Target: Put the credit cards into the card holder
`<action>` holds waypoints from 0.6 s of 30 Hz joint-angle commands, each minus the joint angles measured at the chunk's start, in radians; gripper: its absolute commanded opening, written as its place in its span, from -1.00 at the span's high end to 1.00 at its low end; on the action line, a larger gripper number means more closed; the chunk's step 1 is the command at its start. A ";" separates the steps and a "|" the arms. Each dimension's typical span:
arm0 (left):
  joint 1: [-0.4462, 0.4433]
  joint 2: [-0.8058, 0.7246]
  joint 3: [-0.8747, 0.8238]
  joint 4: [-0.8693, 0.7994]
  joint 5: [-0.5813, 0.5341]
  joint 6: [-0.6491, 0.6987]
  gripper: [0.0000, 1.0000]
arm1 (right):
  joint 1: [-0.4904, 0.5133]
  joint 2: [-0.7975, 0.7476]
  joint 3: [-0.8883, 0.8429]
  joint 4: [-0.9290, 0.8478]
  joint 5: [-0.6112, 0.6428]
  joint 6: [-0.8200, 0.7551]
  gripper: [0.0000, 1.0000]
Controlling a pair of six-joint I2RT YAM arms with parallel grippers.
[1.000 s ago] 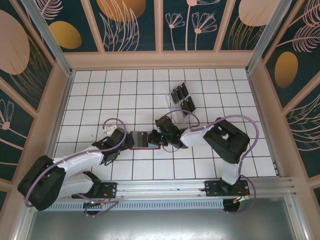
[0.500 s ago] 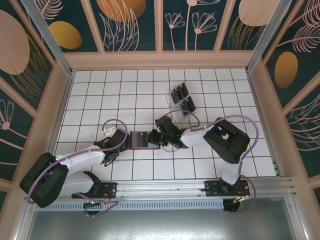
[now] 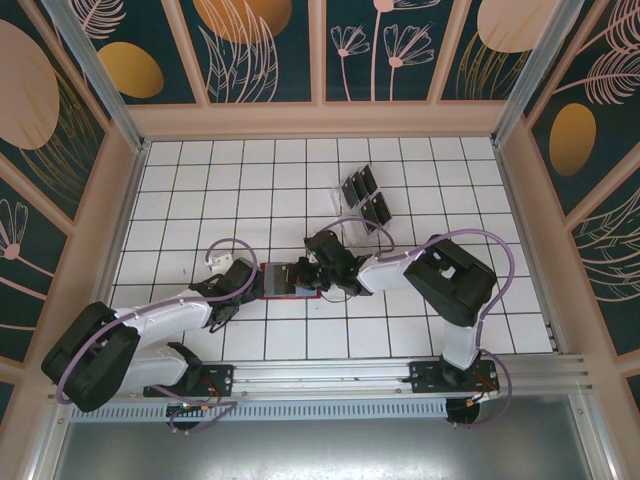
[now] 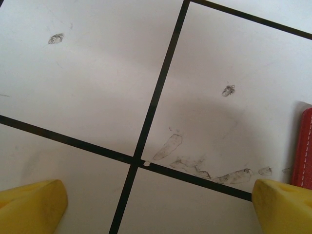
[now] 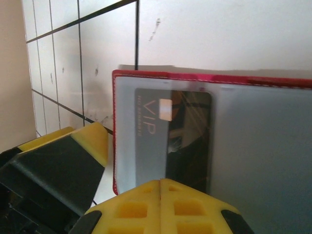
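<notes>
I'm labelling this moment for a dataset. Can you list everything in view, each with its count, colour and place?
card holder: one, red with grey-blue pockets, lying open mid-table between the arms
credit card: one, black, partly inside a card holder pocket
other credit cards: several, black, standing in the rack; exact count unclear
rack: one, clear plastic, beyond the card holder, right of centre
table: one, white with black grid lines
walls: dark teal with floral print, around the table
left fingers: two, yellow, open, beside the card holder's edge
right fingers: two, yellow, shut, at the pocketed card's edge
</notes>
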State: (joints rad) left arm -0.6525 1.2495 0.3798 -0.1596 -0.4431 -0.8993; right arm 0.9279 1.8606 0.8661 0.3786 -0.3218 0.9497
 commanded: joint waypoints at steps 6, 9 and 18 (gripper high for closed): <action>-0.008 0.039 -0.035 0.075 0.123 -0.013 -0.97 | 0.017 -0.004 0.047 -0.001 -0.001 -0.009 0.87; -0.010 0.033 -0.038 0.074 0.123 -0.012 -0.97 | 0.016 -0.053 0.043 -0.050 0.038 -0.036 0.76; -0.010 0.030 -0.041 0.080 0.126 -0.003 -0.97 | 0.004 -0.117 0.016 -0.168 0.127 -0.088 0.41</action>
State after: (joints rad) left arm -0.6617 1.2499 0.3779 -0.1539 -0.4538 -0.8921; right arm 0.9367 1.7599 0.8894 0.2714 -0.2413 0.8925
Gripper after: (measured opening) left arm 0.985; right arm 0.292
